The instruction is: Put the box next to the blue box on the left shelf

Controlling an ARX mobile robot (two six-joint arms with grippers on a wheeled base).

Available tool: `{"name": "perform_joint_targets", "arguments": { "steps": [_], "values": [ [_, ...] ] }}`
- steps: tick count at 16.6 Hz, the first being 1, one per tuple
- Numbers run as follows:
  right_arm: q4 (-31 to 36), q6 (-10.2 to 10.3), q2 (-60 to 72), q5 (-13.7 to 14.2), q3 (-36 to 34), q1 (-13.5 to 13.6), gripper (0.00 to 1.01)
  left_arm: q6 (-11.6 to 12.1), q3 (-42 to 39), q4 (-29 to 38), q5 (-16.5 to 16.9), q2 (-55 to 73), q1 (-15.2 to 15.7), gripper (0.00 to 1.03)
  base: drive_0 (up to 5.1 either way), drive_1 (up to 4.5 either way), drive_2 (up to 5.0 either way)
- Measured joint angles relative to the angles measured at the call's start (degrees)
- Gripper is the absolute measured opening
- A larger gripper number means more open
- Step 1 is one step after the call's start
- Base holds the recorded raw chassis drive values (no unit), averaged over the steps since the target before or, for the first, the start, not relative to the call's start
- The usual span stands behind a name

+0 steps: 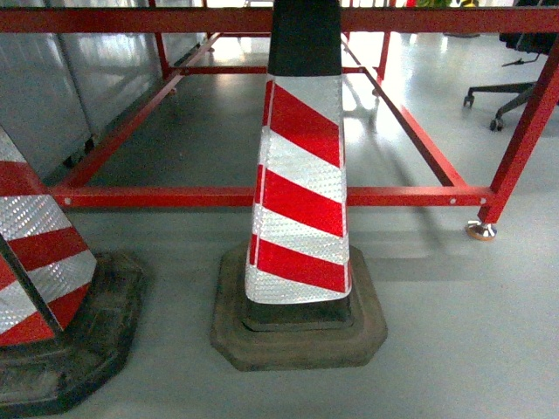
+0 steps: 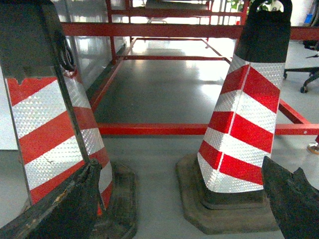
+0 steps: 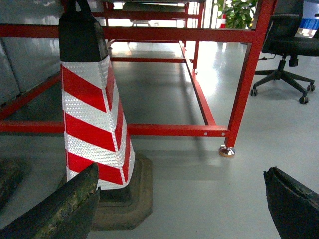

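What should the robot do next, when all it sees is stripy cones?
Probably back off a little and look around. The middle cone stands close ahead, another cone sits to its left, and the red frame low to the floor shows behind them. No blue box or roller shelf is in view, and both sets of jaws hang open and empty.

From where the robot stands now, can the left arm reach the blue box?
Probably not. No blue box or roller shelf shows in any view; two traffic cones and a low red frame stand ahead, and the open left gripper holds nothing.
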Motion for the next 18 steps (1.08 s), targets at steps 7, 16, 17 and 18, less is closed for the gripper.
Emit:
{"name": "perform_joint_targets", "arguments": {
  "steps": [7,16,17,18],
  "values": [
    [0.0,0.0,0.0,0.0,0.0,0.0,0.98,0.0,0.0,-0.02,0.0,0.0,0.0,0.98,0.0,0.0,0.0],
    [-0.02,-0.07,0.0,-0.04,0.0,0.0,0.98,0.0,0.0,0.02,-0.11,0.0,0.0,0.98,0.0,0.0,0.0],
    [-0.11,-0.09,0.0,-0.15,0.0,0.0,0.98,-0.02,0.0,-0.15,-0.04,0.0,0.0,0.98,0.0,0.0,0.0],
    [0.02,-0.11,0.0,-0.07,0.0,0.0,0.98,0.09,0.0,-0.04,0.15,0.0,0.0,0.98,0.0,0.0,0.0]
  ]
}}
